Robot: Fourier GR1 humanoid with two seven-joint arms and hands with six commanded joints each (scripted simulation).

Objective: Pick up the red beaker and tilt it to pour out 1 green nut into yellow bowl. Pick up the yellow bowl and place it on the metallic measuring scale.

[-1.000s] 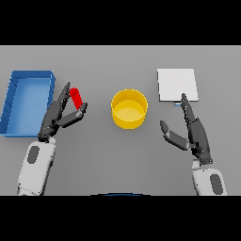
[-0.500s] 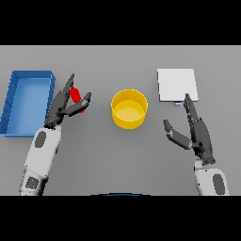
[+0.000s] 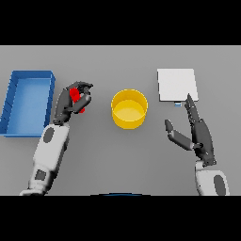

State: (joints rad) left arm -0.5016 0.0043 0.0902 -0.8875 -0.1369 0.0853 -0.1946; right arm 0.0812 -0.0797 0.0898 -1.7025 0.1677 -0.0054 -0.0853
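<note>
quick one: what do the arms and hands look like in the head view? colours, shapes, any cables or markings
Both forearms are white, rounded shells with dark grey oval insets. The left hand and right hand are dark grey, nearly black, with slender segmented fingers and a thumb. No cables or markings are visible.

The left hand has closed its fingers round the red beaker, where a moment ago they were only spread beside it. Much of the beaker is now covered by the fingers, and the hand sits a little nearer the yellow bowl.
</note>
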